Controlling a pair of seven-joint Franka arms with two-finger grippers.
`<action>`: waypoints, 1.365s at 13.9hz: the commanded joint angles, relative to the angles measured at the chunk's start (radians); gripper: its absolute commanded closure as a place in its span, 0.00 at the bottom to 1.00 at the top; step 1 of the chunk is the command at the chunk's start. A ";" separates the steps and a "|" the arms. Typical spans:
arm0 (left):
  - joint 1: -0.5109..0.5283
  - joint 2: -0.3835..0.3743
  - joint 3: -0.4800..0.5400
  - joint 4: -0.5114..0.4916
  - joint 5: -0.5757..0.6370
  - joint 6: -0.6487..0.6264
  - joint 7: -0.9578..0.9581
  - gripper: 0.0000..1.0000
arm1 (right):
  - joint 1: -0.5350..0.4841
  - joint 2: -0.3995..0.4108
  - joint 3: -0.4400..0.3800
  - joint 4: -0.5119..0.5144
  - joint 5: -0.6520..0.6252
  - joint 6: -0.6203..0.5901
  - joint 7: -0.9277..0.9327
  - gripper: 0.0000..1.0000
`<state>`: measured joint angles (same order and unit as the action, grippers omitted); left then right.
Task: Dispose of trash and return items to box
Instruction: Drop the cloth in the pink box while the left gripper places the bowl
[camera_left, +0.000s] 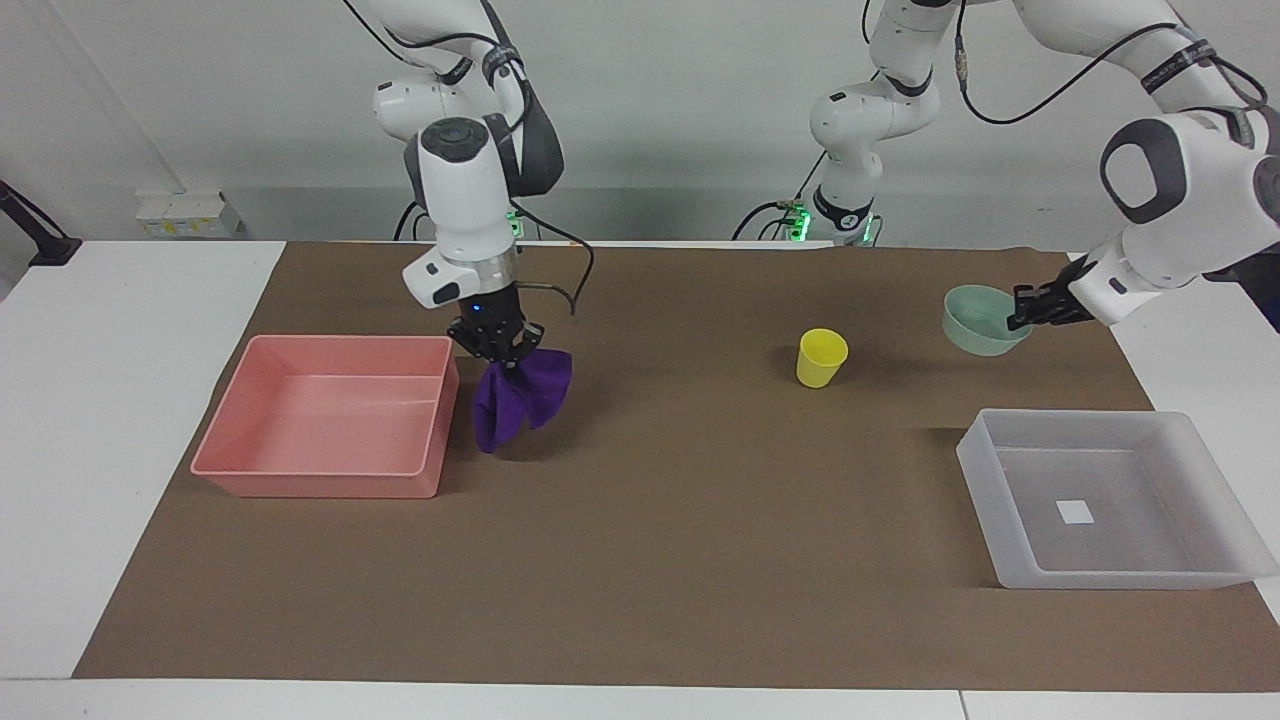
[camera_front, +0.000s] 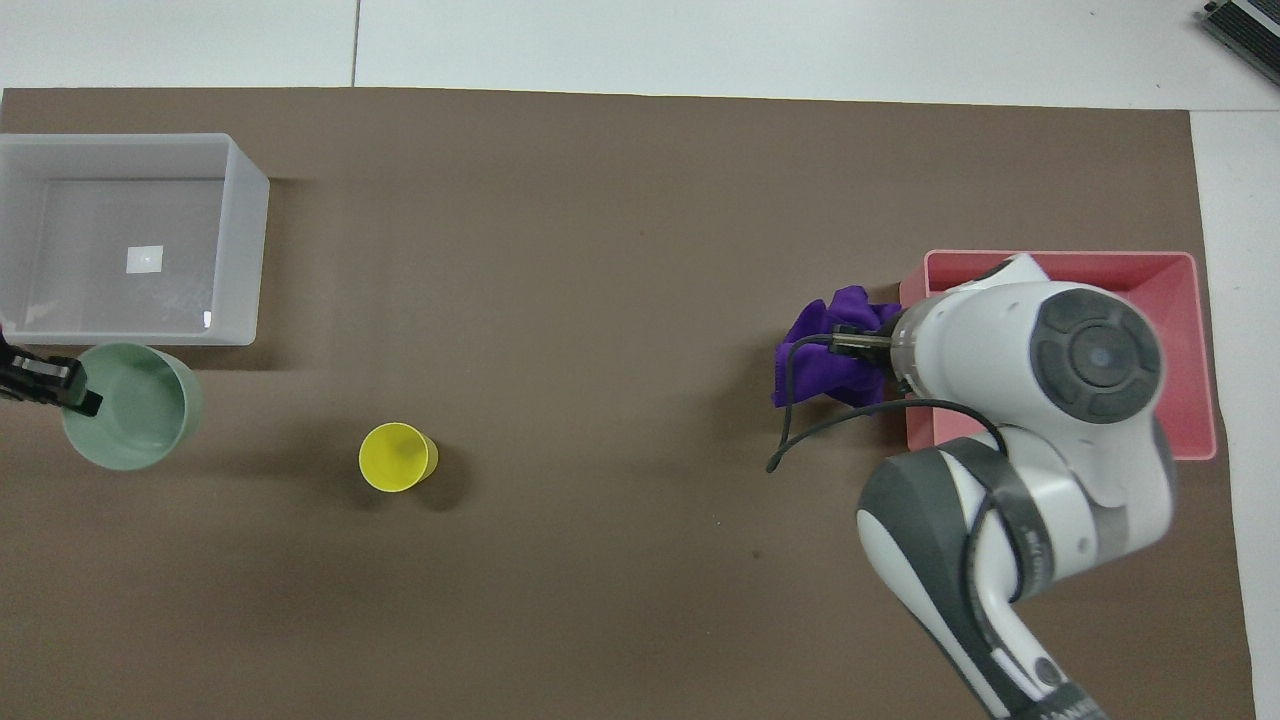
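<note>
Purple rag (camera_left: 520, 398), soft hanging folds

White table (camera_left: 120, 420) w/ a big brown mat (camera_left: 640, 560) over most of its top. Plain pale wall (camera_left: 660, 110) at the robots' end, grey strip along its base. White socket box (camera_left: 186, 215) low on wall nr the right arm's end. Black clamp (camera_left: 35, 235) at table edge there; even, soft light

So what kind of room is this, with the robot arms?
Probably a robot lab. Two white arms are bolted beside a table covered in brown paper. The right gripper holds a purple cloth rag, the left gripper a mint-green round bowl, with plain white walls around.
</note>
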<state>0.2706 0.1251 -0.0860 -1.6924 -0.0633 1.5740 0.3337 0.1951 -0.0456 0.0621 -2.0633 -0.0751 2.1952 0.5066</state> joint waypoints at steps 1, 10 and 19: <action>0.031 0.183 0.008 0.256 0.003 -0.025 -0.008 1.00 | -0.074 -0.078 0.008 -0.012 -0.019 -0.069 -0.003 1.00; 0.076 0.456 0.009 0.313 0.019 0.416 -0.041 1.00 | -0.319 -0.111 0.010 -0.053 -0.012 -0.066 -0.140 1.00; 0.053 0.400 -0.003 0.321 0.043 0.396 -0.054 0.00 | -0.364 -0.096 0.012 -0.043 -0.011 -0.097 -0.171 0.00</action>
<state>0.3444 0.5878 -0.0901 -1.3724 -0.0335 1.9904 0.3020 -0.1625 -0.1372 0.0642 -2.1204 -0.0811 2.1124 0.3553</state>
